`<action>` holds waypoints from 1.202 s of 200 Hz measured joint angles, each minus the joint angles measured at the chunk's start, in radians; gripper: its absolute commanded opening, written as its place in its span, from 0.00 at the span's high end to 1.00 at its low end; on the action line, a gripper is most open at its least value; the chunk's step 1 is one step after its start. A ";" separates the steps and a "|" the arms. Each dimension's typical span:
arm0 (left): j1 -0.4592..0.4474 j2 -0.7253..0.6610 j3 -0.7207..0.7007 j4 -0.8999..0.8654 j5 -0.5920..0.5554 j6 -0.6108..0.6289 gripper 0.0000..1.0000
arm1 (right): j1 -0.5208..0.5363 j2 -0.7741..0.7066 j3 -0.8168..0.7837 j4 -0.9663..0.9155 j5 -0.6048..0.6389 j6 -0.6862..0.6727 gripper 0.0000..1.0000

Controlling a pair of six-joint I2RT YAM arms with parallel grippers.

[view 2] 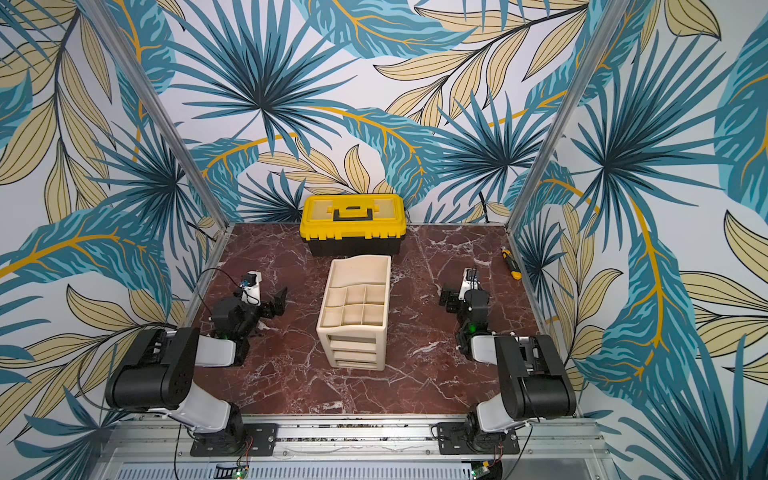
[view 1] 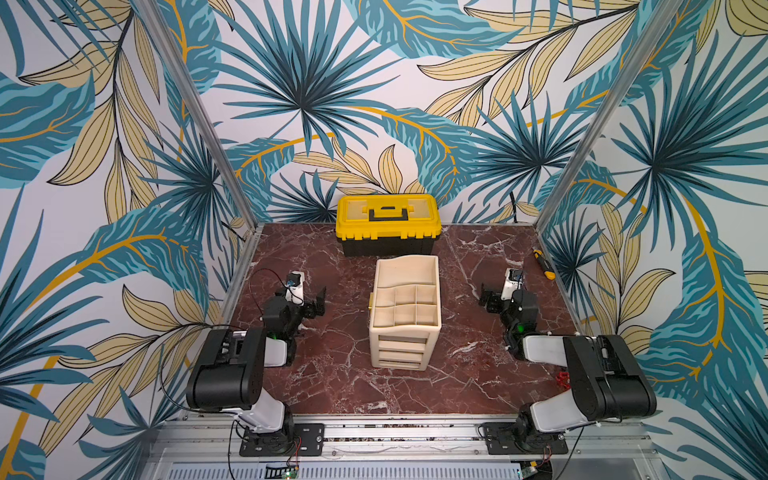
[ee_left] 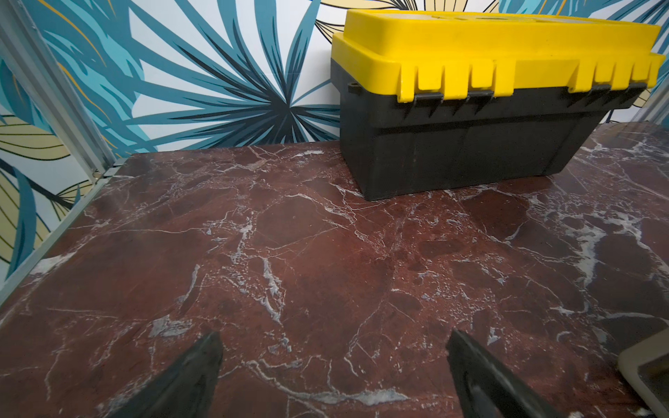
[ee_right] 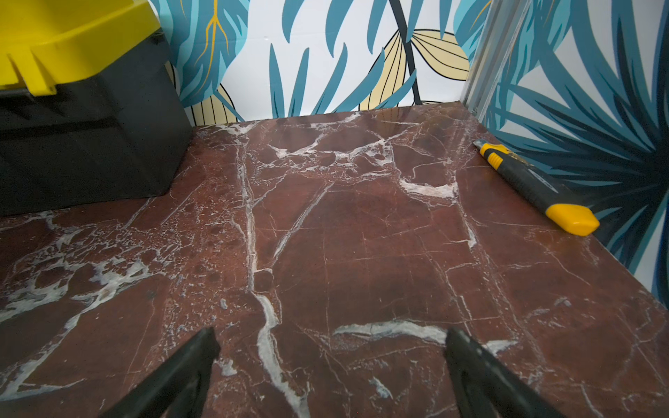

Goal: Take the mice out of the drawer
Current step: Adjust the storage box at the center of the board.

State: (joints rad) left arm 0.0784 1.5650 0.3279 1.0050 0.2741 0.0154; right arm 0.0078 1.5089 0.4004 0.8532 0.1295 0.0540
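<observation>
Left end effector [ee_left: 333, 338] and right end effector [ee_right: 331, 336] gape empty (flanking drawer unit [view 1: 401, 351]).

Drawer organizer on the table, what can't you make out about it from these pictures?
- Mice: none visible in any view. The cream drawer organizer's front drawers are shut in both top views, hiding their contents.
- Left wrist view: only a corner of the organizer shows, cut off by the frame edge.
- Right wrist view: organizer out of frame.

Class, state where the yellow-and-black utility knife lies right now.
In both top views the utility knife lies at the table's far right edge, against the wall, beyond the right gripper and right of the yellow toolbox.
</observation>
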 measured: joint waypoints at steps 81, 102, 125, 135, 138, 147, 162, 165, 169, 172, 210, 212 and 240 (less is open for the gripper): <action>-0.072 -0.346 0.161 -0.385 0.042 0.000 0.00 | 0.059 -0.225 0.183 -0.425 0.001 0.046 0.01; -0.108 -0.321 0.420 -0.614 0.117 -0.003 0.00 | 0.110 -0.366 0.229 -0.608 -0.020 0.082 0.00; -0.142 -0.277 0.684 -0.789 0.230 -0.013 0.00 | 0.158 -0.542 0.274 -0.802 -0.058 0.130 0.00; -0.152 -0.257 0.758 -0.832 0.268 -0.023 0.00 | 0.179 -0.610 0.284 -0.873 -0.080 0.163 0.01; -0.155 -0.249 0.777 -0.843 0.279 -0.026 0.00 | 0.186 -0.628 0.284 -0.887 -0.087 0.171 0.01; -0.161 -0.220 0.836 -0.873 0.314 -0.037 0.00 | 0.214 -0.680 0.279 -0.939 -0.109 0.204 0.01; -0.169 -0.136 0.940 -0.917 0.366 -0.064 0.00 | 0.294 -0.768 0.249 -1.011 -0.127 0.258 0.01; -0.170 -0.115 0.961 -0.928 0.373 -0.069 0.00 | 0.311 -0.782 0.243 -1.023 -0.127 0.266 0.01; -0.172 -0.084 0.992 -0.938 0.382 -0.076 0.00 | 0.340 -0.805 0.235 -1.045 -0.128 0.278 0.00; -0.174 -0.063 1.013 -0.949 0.388 -0.080 0.00 | 0.359 -0.818 0.230 -1.059 -0.126 0.285 0.01; -0.214 0.213 1.225 -1.062 0.388 -0.096 0.00 | 0.633 -0.886 0.194 -1.155 -0.097 0.333 0.00; -0.217 0.224 1.233 -1.072 0.387 -0.095 0.00 | 0.649 -0.886 0.191 -1.156 -0.090 0.333 0.00; -0.269 0.363 1.344 -1.183 0.365 -0.070 0.00 | 0.842 -0.880 0.170 -1.185 0.003 0.332 0.00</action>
State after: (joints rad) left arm -0.1909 1.9278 1.6718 -0.1783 0.6392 -0.0544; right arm 0.8501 0.6285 0.5701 -0.3321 0.1322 0.3862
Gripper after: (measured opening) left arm 0.997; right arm 0.994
